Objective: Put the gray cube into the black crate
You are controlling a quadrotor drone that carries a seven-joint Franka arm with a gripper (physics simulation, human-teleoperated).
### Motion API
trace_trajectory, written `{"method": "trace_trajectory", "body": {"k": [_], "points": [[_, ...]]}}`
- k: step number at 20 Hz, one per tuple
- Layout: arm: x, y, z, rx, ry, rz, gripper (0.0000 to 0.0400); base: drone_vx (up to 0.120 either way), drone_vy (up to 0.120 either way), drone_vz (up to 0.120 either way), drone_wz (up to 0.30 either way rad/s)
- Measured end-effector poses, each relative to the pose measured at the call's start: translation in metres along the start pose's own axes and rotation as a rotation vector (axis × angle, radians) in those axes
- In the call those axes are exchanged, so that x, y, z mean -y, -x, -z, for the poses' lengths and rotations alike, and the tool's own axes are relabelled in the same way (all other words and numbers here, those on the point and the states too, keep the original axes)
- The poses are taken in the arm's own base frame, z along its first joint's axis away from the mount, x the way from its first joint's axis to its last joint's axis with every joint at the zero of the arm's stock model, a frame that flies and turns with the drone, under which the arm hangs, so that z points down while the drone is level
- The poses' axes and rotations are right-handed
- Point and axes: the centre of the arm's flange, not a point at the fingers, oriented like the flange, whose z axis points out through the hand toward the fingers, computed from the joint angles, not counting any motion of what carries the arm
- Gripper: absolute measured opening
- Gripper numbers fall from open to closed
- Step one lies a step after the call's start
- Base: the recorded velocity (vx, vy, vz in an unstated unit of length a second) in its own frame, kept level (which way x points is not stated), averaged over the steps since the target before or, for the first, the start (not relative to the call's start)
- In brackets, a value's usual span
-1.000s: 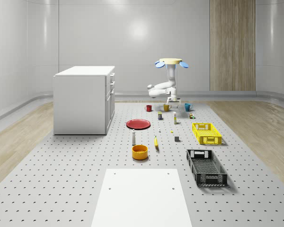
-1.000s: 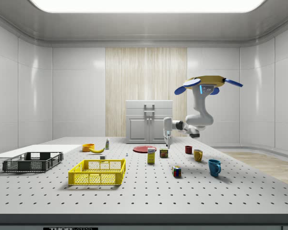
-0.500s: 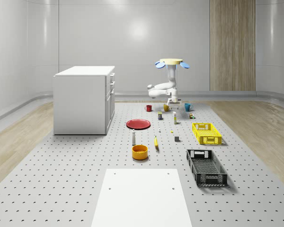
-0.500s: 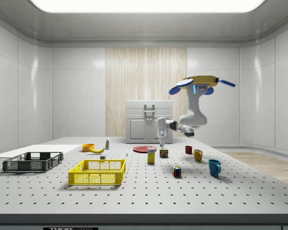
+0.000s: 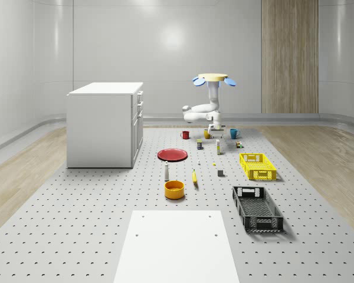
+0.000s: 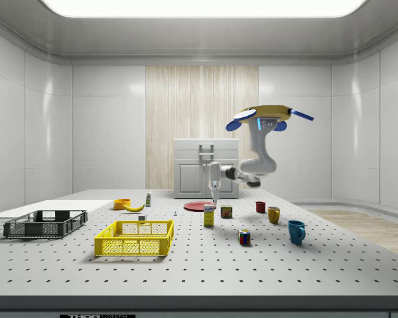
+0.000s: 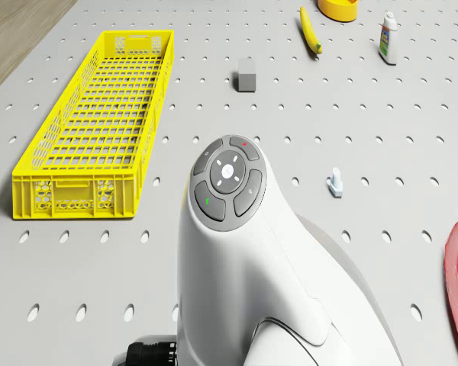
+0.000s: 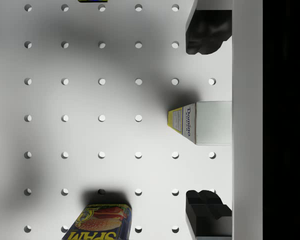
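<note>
Hovering above the far cluster of cans and mugs, drone (image 6: 264, 118) aloft, jaws (image 8: 208, 120) spread wide and empty, pointing straight down over a white-and-yellow sugar box (image 8: 197, 123). Small gray cube (image 7: 246, 76) lying bare on the perforated tabletop (image 5: 94, 218), well ahead toward the long yellow mesh crate (image 7: 99, 122). Black mesh crate (image 5: 257, 208) farther on past the yellow, nothing inside either. Long reach likely needed yet.

Tabletop (image 5: 94, 224) matt pale gray, drilled with holes. Yellow crate (image 7: 99, 130) looks like glossy plastic lattice; black crate (image 5: 257, 208) the same mesh, duller. Gray cube (image 7: 246, 75) matt, smooth. Arm (image 7: 244, 274) shell smooth glossy white plastic. Domino box (image 8: 200, 122) printed cardboard. Wall panel (image 6: 202, 126) wood-grained.
</note>
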Motion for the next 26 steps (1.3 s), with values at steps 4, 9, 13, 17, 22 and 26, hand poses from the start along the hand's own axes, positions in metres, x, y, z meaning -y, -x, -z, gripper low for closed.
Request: {"method": "trace_trajectory", "body": {"k": [4,9,13,17,22,26], "points": [[0.0000,0.0000,0.0000,0.000,0.000,0.000,0.0400,0.120,-0.010,0.000,0.000],[0.0000,0.0000,0.0000,0.000,0.000,0.000,0.0400,0.120,-0.048,0.000,0.000],[0.0000,0.0000,0.0000,0.000,0.000,0.000,0.0400,0.120,0.000,0.000,0.000],[0.0000,0.0000,0.0000,0.000,0.000,0.000,0.0400,0.120,0.000,-0.010,0.000],[0.0000,0.0000,0.0000,0.000,0.000,0.000,0.0400,0.120,0.000,-0.120,0.000],[0.0000,0.0000,0.0000,0.000,0.000,0.000,0.0400,0.120,0.000,-0.120,0.000]]}}
